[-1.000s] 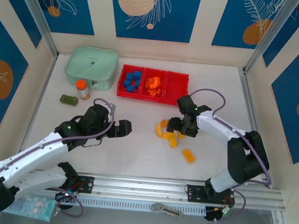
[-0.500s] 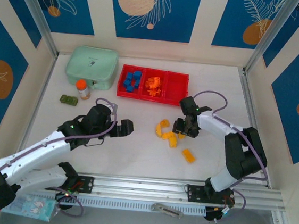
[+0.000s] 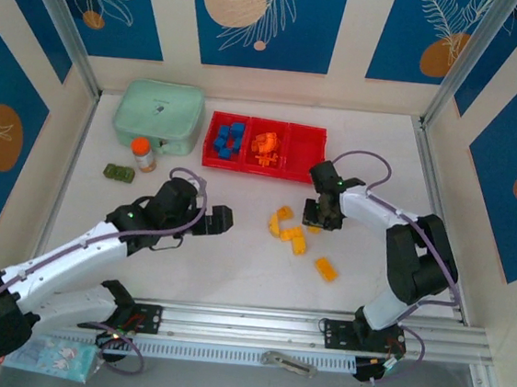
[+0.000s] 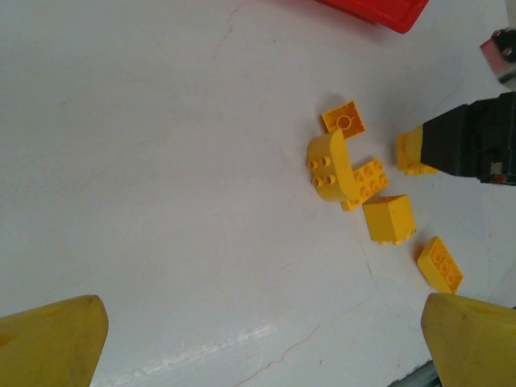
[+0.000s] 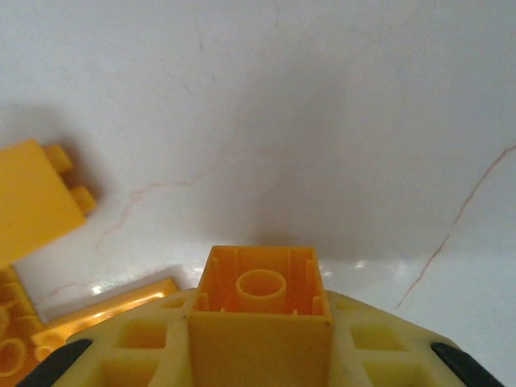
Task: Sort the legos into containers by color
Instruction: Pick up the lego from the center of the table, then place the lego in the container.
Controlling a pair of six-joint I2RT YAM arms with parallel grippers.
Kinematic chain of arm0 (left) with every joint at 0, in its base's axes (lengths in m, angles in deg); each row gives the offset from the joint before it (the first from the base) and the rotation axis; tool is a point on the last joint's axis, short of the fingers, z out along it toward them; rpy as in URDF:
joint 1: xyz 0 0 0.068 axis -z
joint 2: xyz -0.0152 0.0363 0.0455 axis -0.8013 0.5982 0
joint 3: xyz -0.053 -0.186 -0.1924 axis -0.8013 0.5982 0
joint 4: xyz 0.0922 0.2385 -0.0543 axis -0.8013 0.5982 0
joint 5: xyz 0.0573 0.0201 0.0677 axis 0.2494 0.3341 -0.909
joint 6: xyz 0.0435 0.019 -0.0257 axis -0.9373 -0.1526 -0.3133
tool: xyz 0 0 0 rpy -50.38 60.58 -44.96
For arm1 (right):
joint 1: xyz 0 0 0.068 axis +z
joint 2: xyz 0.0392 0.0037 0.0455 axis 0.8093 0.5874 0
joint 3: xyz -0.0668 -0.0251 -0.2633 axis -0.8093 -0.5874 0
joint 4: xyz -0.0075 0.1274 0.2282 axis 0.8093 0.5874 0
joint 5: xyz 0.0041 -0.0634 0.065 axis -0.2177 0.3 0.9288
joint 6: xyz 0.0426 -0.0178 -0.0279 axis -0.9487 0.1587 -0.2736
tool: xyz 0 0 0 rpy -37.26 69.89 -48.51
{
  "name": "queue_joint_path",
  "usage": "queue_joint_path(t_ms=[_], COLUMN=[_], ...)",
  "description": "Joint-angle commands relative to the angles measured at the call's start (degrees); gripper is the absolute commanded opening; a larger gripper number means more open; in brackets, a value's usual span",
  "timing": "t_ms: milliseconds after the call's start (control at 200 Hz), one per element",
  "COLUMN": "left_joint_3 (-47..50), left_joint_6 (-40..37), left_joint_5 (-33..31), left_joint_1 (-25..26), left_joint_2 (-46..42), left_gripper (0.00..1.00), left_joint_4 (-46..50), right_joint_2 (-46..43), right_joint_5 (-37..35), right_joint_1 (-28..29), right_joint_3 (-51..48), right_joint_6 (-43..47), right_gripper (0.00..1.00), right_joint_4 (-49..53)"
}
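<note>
Closed since a second ago, right pincer [image 3: 318, 222] clamps a yellow lego [image 5: 260, 284] between its jaws.

On the desk [image 3: 233, 256], the case [image 3: 159, 112] sits left of the containers [image 3: 263, 169], the bottle [image 3: 142, 155] and block [image 3: 118, 173] before the case, loose legos [image 3: 288, 234] before the containers' right half.

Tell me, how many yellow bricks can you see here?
6. Five lie loose on the table: square brick, curved brick, studded brick touching it, cube, flat brick. The sixth brick is clamped in the right gripper. More could hide beneath that arm.
</note>
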Motion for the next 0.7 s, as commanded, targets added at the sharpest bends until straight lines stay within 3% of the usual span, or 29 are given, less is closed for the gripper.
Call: queue_joint_path(t_ms=[0,165,465,600,695], left_joint_3=[-4.0,-6.9,-8.5,-10.3,-10.5], left_joint_6=[-2.4,-3.7,-2.3,-3.1,-3.3], left_joint_5=[-1.7,-2.7,-2.6,-3.0,-2.8], left_joint_1=[0.4,0.3,0.1,0.0,0.0], left_joint_2=[1.6,4.5,7.7,8.2,8.0], left_gripper=[0.99,0.99,0.99,0.99,0.99], left_joint_4=[-0.6,-1.3,-3.9,-2.6,-2.5], right_joint_2=[-2.4,2.6,21.5,29.1,28.4], right_joint_5=[-2.5,-2.5,-3.3,-5.3,-5.1], right_joint_1=[-0.5,-1.8,-4.0,-4.4,-4.4], right_joint_3=[5.7,15.8,39.0,48.4,48.8], right_joint_6=[1.4,2.8,5.3,6.0,6.0], right_gripper=[0.24,0.25,0.26,0.42,0.51], right_joint_4=[1.3,0.2,2.6,6.2,6.3])
